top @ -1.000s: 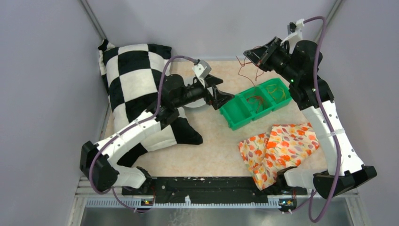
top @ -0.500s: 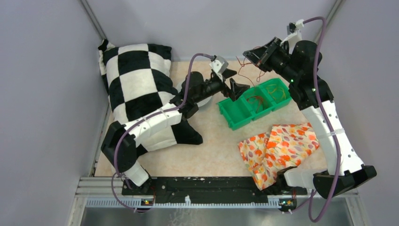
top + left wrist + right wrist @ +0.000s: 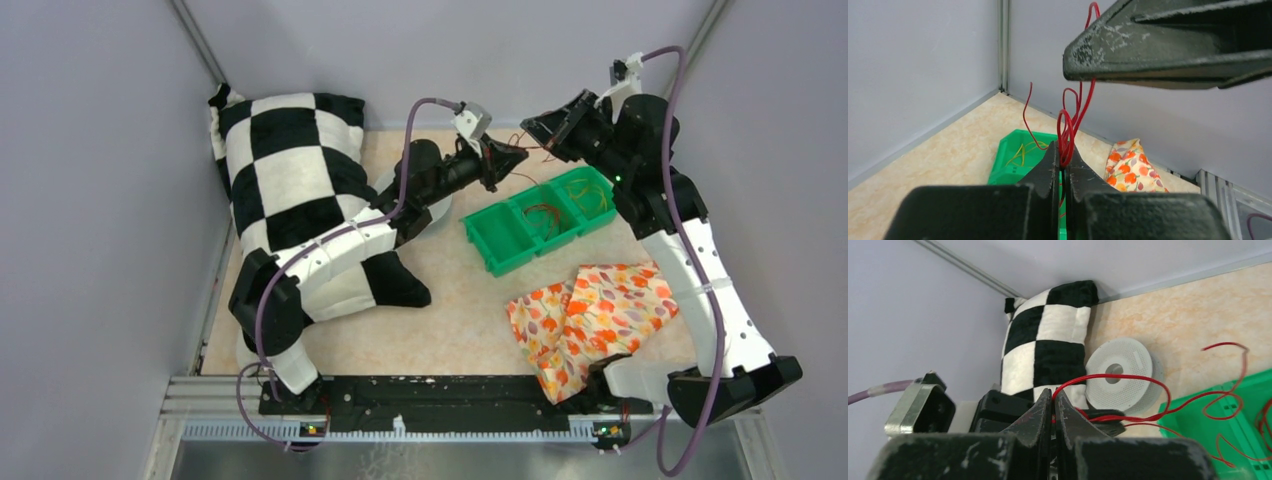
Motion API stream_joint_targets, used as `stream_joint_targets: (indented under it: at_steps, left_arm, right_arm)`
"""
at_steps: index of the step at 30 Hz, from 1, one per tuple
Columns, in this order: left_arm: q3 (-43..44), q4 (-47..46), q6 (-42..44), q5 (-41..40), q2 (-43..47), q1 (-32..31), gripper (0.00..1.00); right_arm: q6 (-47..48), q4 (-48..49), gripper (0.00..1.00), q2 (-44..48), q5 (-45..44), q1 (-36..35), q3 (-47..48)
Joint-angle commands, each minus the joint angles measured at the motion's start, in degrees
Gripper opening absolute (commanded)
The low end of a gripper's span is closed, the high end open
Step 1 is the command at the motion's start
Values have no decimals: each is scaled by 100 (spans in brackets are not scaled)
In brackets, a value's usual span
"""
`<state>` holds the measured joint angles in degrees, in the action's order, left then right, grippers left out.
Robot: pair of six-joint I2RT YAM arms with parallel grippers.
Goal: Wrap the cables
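1. The left gripper (image 3: 1062, 152) is pinched shut on a bunch of red cable (image 3: 1065, 142) loops. The right gripper (image 3: 1052, 400) is closed on the same cable, its tip just right of the left one, and both are held up over the far side of the table
2. This looks like coiling in the air: one gripper should hold as the anchor while the other leads the free strand round in even turns
3. The wire is hair-thin and springy, so it probably needs a firm pinch and light tension, or it may slip out or kink
4. Loose strands trail towards the green tray (image 3: 478, 250); whether they touch it I cannot tell
5. More cables lie in the tray, reddish wires (image 3: 541, 215) in the middle compartment and yellowish wires (image 3: 588, 195) in the right one, and hanging loops could snag them
6. The fingertips are very close, so the likeliest obstruction is each gripper to the other
7. The white disc (image 3: 1120, 371), the chequered pillow (image 3: 285, 170) at the far left and the floral cloth (image 3: 590, 315) at the near right lie well apart from the work
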<state>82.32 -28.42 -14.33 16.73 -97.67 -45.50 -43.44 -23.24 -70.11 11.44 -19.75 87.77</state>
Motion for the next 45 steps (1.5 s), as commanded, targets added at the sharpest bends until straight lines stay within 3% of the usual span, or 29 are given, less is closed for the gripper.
stream_joint_targets:
  at_steps: [1,8,19,20,21,22,23,24,26,27,32,33,35,36,40,45]
  left_arm:
    - [-489,128,274,-34,766,-17,0]
    - [-1458,406,489,-123,1693,-14,0]
    - [-1379,837,683,325,1732,-16,0]
    - [-1377,841,701,321,1741,-18,9]
    - [-1370,843,717,314,1742,-14,27]
    - [-1368,843,727,340,1734,-17,37]
    - [-1356,844,735,355,1725,-14,41]
    - [-1345,852,726,355,1708,-17,41]
    - [-1322,843,668,319,1678,-13,7]
    - [-1311,846,630,283,1665,-18,0]
    - [-1258,853,539,14,1806,-10,0]
    - [-1191,878,504,-138,1860,-6,9]
    - [-910,1113,448,-299,1931,41,43]
    - [-679,1331,434,-274,1926,93,51]
    - [217,2291,324,253,1811,467,63]
    - [328,1928,-396,1212,1740,1050,72]
  right_arm:
    - [309,-237,0,255,-661,156,266]
    - [-155,83,0,494,-498,1238,-38]
    - [-629,644,0,489,-63,1305,-242]
    - [-641,658,0,499,-26,1307,-247]
    - [-646,681,0,498,18,1307,-249]
    - [-671,714,0,502,81,1305,-244]
    - [-712,747,0,498,152,1300,-247]
    - [-739,786,0,505,216,1306,-245]
    - [-801,856,0,507,321,1307,-247]
    - [-817,877,0,507,376,1307,-245]
    - [-616,890,0,424,822,1307,-137]
    - [-471,887,0,386,1033,1302,-80]
    - [-116,773,0,203,1566,1307,105]
    - [78,626,0,94,1847,1306,255]
    - [752,192,0,-234,2917,1307,511]
    - [1095,239,0,-263,3919,1308,337]
